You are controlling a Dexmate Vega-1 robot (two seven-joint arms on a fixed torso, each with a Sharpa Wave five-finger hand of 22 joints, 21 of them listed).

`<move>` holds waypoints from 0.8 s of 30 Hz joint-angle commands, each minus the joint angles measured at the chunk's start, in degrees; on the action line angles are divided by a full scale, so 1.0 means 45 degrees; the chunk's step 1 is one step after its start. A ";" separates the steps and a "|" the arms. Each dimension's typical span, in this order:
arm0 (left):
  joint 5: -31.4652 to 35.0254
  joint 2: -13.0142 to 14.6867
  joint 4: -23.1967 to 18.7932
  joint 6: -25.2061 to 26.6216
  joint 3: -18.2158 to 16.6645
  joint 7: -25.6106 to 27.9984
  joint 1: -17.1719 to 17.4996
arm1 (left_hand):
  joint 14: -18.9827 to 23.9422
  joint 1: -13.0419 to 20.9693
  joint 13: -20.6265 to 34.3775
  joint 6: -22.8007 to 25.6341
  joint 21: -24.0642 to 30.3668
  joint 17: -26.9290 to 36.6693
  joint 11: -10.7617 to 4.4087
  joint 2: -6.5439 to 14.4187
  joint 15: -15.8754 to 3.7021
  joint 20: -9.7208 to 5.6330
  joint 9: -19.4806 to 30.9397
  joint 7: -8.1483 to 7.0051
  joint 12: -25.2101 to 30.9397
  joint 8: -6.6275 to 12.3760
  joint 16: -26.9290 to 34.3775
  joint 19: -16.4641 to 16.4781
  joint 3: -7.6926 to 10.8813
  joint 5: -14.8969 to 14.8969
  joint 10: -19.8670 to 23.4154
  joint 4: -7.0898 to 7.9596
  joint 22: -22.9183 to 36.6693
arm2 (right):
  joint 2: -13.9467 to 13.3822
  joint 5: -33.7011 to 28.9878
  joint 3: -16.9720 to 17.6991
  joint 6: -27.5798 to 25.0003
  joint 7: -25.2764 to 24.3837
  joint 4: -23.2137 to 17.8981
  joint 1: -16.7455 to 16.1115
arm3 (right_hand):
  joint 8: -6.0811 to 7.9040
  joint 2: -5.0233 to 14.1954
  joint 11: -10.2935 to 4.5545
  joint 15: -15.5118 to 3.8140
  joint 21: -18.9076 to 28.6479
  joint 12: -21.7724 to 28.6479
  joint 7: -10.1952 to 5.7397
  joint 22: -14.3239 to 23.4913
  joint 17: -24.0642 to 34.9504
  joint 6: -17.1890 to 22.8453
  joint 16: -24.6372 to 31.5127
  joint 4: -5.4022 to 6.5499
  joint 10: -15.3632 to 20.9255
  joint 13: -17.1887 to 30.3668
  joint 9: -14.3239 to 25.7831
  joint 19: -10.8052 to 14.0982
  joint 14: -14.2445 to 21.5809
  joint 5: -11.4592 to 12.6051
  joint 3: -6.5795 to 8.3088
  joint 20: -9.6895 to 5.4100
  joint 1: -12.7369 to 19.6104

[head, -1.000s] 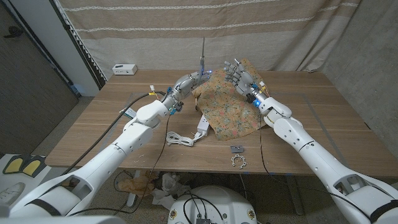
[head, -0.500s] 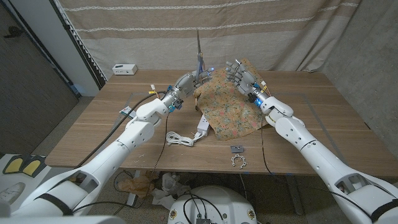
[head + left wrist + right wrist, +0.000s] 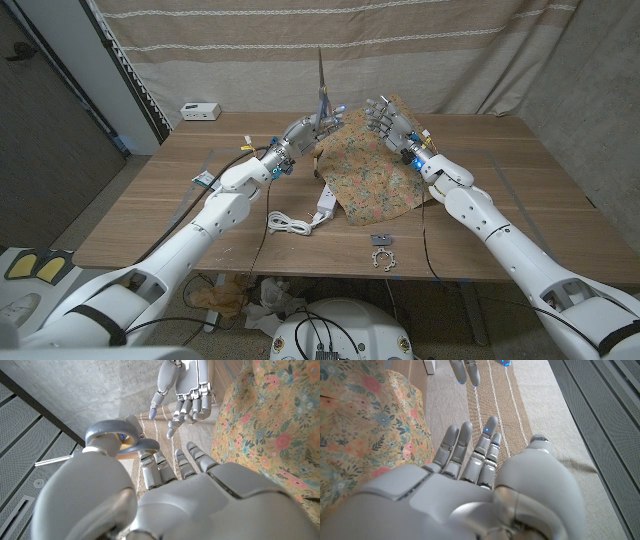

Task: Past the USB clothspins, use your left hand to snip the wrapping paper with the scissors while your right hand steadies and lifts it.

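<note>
Head view shows the left hand (image 3: pixel 305 128) raised over the table's (image 3: pixel 150 200) far half, holding the scissors (image 3: pixel 321 85) with the blades pointing straight up. The floral wrapping paper (image 3: pixel 370 170) lies draped just beside that hand, its far edge lifted toward the right hand (image 3: pixel 385 120). The right hand's fingers (image 3: pixel 376 108) are partly curled and about level at the paper's raised corner; whether they pinch it I cannot tell. In the left wrist view, the scissor handle loop (image 3: pixel 112 440) sits around a finger, paper alongside.
</note>
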 commanded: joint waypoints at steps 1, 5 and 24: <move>-0.0646 -0.0390 0.0505 0.0053 -0.0148 -0.0751 -0.0029 | 0.0007 0.0238 -0.0008 0.0965 -0.0049 0.0024 0.0003 -0.0265 -0.2063 -0.0150 -0.0247 -0.0928 0.0140 -0.0143 -0.0010 0.0114 0.0032 0.0009 -0.0025 -0.0092 0.0028 | -0.0084 -0.0068 -0.0003 -0.0112 -0.0153 -0.0124 -0.0002 | 0.0052 0.0018 -0.0056 -0.2103 0.0021 0.0092 0.0004 -0.0013 0.0013 0.0137 0.0079 -0.0077 0.0034 -0.0031 0.0020 0.0083 0.0135 0.0055 -0.0001 -0.1096 0.0129; -0.1233 -0.0711 0.0986 0.0287 -0.0189 -0.1554 -0.0165 | 0.0164 0.0483 0.0014 0.1159 -0.0018 0.0054 0.0003 -0.0521 -0.2063 -0.0144 -0.0615 -0.0997 0.0277 -0.0284 0.0068 0.0205 0.0024 0.0038 0.0230 -0.0027 0.0037 | -0.0104 -0.0120 -0.0031 -0.0166 -0.0224 -0.0130 0.0032 | 0.0049 0.0041 -0.0061 -0.2102 0.0023 0.0124 0.0015 -0.0051 -0.0009 0.0165 0.0102 -0.0100 0.0039 -0.0035 0.0010 0.0074 0.0140 0.0047 0.0004 -0.1103 0.0139; -0.3474 -0.1873 0.2140 0.1847 -0.0935 -0.3920 -0.0264 | 0.0338 0.0312 0.0036 0.0972 -0.0007 0.0163 0.0020 -0.0510 -0.2006 -0.0182 -0.1231 -0.1250 0.0443 -0.0674 0.0130 0.0265 -0.0210 0.0041 0.0827 0.0423 0.0066 | -0.0083 -0.0053 -0.0065 -0.0397 -0.0221 0.0033 0.0181 | 0.0031 0.0175 -0.0090 -0.2118 0.0052 0.0180 0.0016 -0.0198 -0.0098 0.0184 0.0176 -0.0237 -0.0020 -0.0119 0.0016 0.0075 0.0102 0.0031 0.0070 -0.1116 0.0275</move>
